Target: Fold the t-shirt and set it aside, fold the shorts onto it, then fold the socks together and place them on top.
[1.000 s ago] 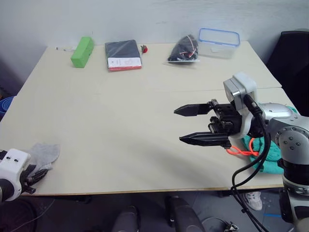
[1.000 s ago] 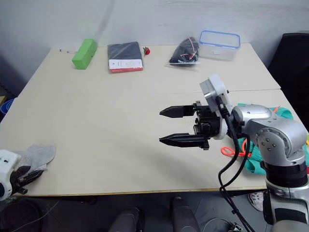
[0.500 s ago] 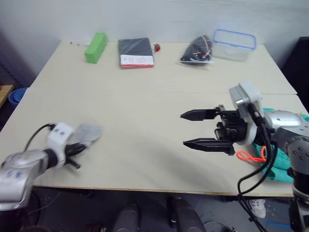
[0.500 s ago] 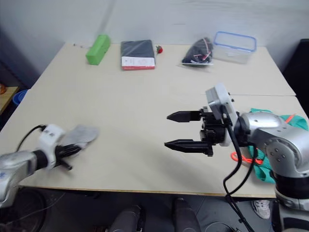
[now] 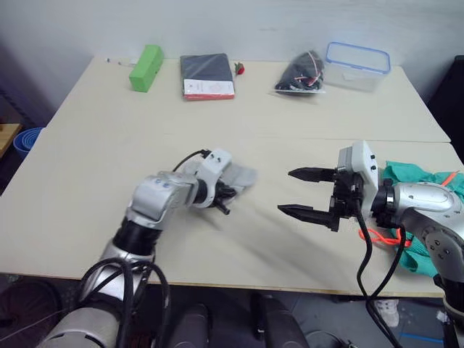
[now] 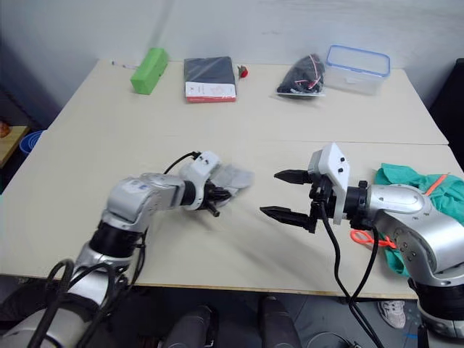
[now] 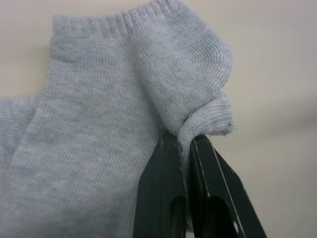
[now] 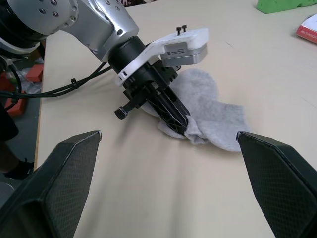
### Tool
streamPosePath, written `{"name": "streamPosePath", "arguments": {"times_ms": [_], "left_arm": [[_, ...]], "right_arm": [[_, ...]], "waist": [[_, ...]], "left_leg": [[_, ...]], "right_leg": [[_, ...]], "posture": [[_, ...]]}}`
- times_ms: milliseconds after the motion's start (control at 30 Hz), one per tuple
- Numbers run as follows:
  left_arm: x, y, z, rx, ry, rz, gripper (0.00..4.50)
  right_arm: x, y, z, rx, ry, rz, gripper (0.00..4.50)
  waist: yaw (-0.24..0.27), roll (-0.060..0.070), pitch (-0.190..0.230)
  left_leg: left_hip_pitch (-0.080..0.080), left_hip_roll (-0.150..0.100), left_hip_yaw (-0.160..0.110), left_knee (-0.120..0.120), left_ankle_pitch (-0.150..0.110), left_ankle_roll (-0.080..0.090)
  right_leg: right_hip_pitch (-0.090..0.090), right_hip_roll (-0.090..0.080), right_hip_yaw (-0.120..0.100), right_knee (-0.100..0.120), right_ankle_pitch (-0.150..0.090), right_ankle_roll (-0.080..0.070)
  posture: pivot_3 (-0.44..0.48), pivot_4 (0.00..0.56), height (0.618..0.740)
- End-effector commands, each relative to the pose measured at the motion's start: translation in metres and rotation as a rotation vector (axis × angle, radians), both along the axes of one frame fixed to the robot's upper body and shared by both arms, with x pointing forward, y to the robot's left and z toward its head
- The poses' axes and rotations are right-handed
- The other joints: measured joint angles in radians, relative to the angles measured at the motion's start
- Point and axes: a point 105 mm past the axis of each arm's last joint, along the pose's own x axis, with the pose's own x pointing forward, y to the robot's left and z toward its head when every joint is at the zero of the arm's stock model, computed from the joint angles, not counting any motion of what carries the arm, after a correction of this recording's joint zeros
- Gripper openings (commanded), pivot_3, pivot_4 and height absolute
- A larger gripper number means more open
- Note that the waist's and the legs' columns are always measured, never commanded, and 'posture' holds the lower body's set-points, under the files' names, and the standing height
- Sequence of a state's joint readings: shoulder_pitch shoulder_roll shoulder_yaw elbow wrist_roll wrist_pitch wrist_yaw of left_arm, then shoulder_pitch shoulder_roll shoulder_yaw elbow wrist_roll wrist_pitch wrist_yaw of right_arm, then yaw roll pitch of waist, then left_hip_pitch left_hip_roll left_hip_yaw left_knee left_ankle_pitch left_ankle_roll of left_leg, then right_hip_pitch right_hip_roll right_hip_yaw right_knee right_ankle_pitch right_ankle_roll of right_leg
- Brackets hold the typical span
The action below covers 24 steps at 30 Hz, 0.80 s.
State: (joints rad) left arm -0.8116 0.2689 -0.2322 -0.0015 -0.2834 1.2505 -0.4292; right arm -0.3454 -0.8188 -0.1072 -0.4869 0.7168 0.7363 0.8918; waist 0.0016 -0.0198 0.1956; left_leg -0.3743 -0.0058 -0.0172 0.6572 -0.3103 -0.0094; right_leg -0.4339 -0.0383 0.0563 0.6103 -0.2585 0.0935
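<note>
A green block (image 5: 146, 67), dark book (image 5: 206, 75), black bag (image 5: 300, 72) and clear box (image 5: 355, 65) line the table's (image 5: 94, 145) far edge

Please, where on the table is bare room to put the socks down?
Bare tabletop lies left of the left gripper, which pinches the socks, and between the grippers. Crowded: the far edge with green block and container; the shorts at right.
</note>
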Motion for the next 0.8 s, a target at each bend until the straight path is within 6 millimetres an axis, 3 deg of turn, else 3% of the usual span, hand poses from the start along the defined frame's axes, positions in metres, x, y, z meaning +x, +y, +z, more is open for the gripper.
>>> {"name": "streamPosePath", "arguments": {"times_ms": [33,100,133,333,400,500,600,667,800], "left_arm": [[0.002,-0.013,0.013,-0.045,-0.005,0.018,0.03],[0.000,-0.015,0.021,-0.076,-0.007,0.016,0.03],[-0.001,-0.015,0.024,-0.089,-0.006,0.012,0.51],[-0.016,0.002,0.061,-0.115,-0.086,-0.081,2.24],[-0.019,0.015,0.073,-0.079,-0.177,-0.149,2.92],[-0.019,0.048,0.073,0.027,-0.247,-0.222,3.87],[-0.018,0.076,0.066,0.198,-0.384,-0.379,3.87],[-0.012,0.092,0.050,0.373,-0.459,-0.510,3.87],[0.006,0.105,0.030,0.504,-0.539,-0.649,3.87]], "right_arm": [[-0.005,0.006,0.003,-0.020,-0.070,0.008,4.50],[-0.005,0.007,0.002,-0.020,-0.075,0.000,4.50],[-0.004,0.008,0.001,-0.021,-0.078,-0.003,4.50],[0.001,0.007,-0.007,-0.068,-0.113,-0.030,4.50],[0.005,0.007,-0.008,-0.084,-0.134,-0.045,4.50],[0.007,0.010,-0.015,-0.159,-0.192,-0.030,4.50],[0.012,0.016,-0.022,-0.228,-0.256,-0.002,4.50],[0.018,0.022,-0.026,-0.258,-0.300,0.015,4.50],[0.031,0.035,-0.038,-0.352,-0.400,0.046,4.50]], "waist": [[-0.001,0.000,0.000],[-0.007,-0.001,0.001],[-0.009,-0.001,0.001],[-0.010,-0.001,0.001],[-0.013,-0.001,0.001],[-0.020,-0.001,0.001],[-0.031,-0.001,0.001],[-0.028,-0.001,0.001],[-0.019,-0.001,0.001]], "left_leg": [[0.000,0.000,0.000,0.001,0.000,0.000],[0.000,-0.001,0.000,0.003,0.000,0.000],[0.000,-0.001,0.001,0.004,0.000,0.001],[0.004,0.000,0.001,0.005,0.001,-0.001],[0.004,0.000,0.001,0.005,0.001,-0.001],[0.004,0.001,0.001,0.005,0.001,-0.002],[0.005,0.001,0.002,0.004,0.001,-0.003],[0.004,0.001,0.002,0.004,0.001,-0.003],[0.003,0.000,0.002,0.005,0.002,-0.001]], "right_leg": [[0.001,0.000,0.000,0.000,0.000,0.001],[0.001,0.000,0.001,0.000,0.001,0.002],[0.001,0.000,0.001,0.001,0.001,0.003],[0.002,0.008,0.002,0.006,0.001,0.002],[0.002,0.009,0.003,0.006,0.001,0.002],[0.002,0.008,0.003,0.007,0.001,0.001],[0.001,0.006,0.003,0.007,0.000,-0.001],[0.002,0.004,0.002,0.007,-0.001,-0.002],[0.002,0.000,0.000,0.006,-0.001,-0.003]], "posture": [[0.000,0.150,0.740],[0.000,0.150,0.740],[0.000,0.150,0.740],[0.000,0.150,0.740],[0.000,0.150,0.740],[0.000,0.150,0.740],[0.000,0.150,0.740],[0.000,0.150,0.740],[0.000,0.150,0.740]]}}
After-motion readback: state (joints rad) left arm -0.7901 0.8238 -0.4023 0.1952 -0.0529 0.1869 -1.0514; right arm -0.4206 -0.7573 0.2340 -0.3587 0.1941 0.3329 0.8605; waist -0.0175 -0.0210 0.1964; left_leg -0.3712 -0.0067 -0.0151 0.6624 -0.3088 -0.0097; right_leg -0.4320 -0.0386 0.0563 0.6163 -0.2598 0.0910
